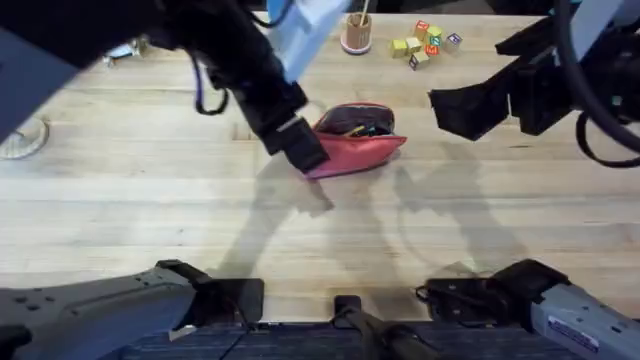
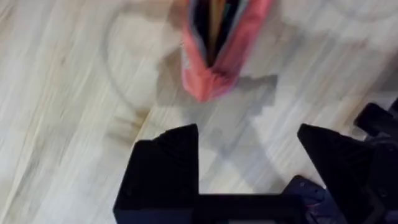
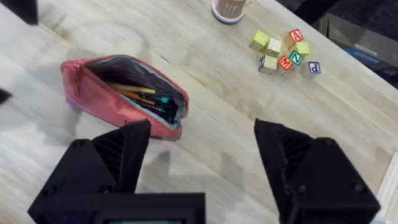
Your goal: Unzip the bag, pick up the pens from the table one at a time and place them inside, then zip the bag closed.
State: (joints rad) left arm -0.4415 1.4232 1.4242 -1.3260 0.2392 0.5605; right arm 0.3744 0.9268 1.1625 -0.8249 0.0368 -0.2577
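The pink-red bag (image 1: 358,150) lies on the table (image 1: 150,200) with its zipper open and its mouth gaping. Pens (image 3: 142,96) lie inside it, orange and green shafts showing among dark ones; they also show in the overhead view as pens (image 1: 358,128) in the opening. My left gripper (image 1: 304,148) hovers at the bag's left end. In the left wrist view the left gripper (image 2: 249,149) is open and holds nothing, a short way from the bag (image 2: 217,56). My right gripper (image 1: 468,108) hangs open to the right of the bag, and the right wrist view shows the bag ahead of the right gripper (image 3: 202,155), off to the left.
A pink cup (image 1: 356,33) with sticks stands at the back centre. Several coloured letter blocks (image 1: 425,43) lie to its right. A round clear object (image 1: 22,140) sits at the left edge. Bare wood stretches in front of the bag.
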